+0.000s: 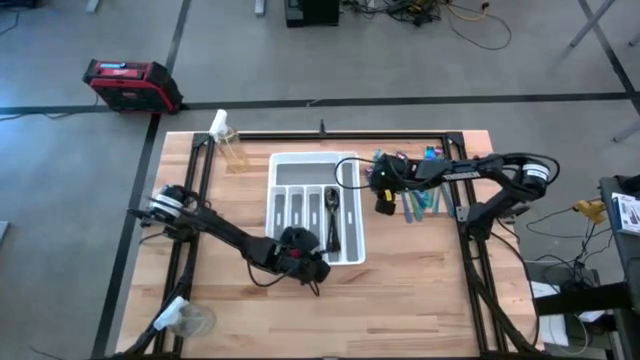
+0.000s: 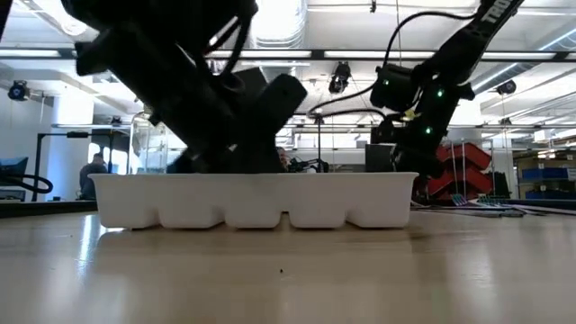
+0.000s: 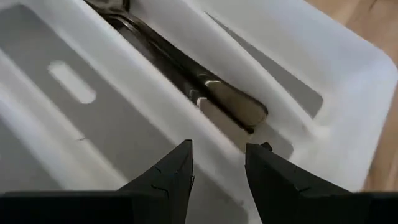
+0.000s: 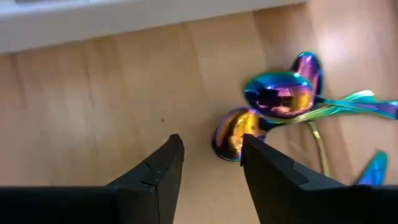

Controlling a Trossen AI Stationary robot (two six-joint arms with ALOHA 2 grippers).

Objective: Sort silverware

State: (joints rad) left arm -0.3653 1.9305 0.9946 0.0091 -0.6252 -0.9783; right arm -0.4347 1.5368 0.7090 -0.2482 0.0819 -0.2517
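Spoons (image 4: 273,99) beside open right gripper (image 4: 208,155)

Shiny rainbow spoons (image 4: 280,93) lying in a pile on the tabletop; dark spoon (image 3: 186,68) flat inside the tray.

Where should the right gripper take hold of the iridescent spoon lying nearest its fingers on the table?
Probably at the neck or handle, not the bowl. The nearest spoon lies flat on the wooden table, its rounded bowl facing the open right gripper, and another spoon overlaps it. Come straight down from above with the fingers across the slim handle; the domed bowl would likely slip.
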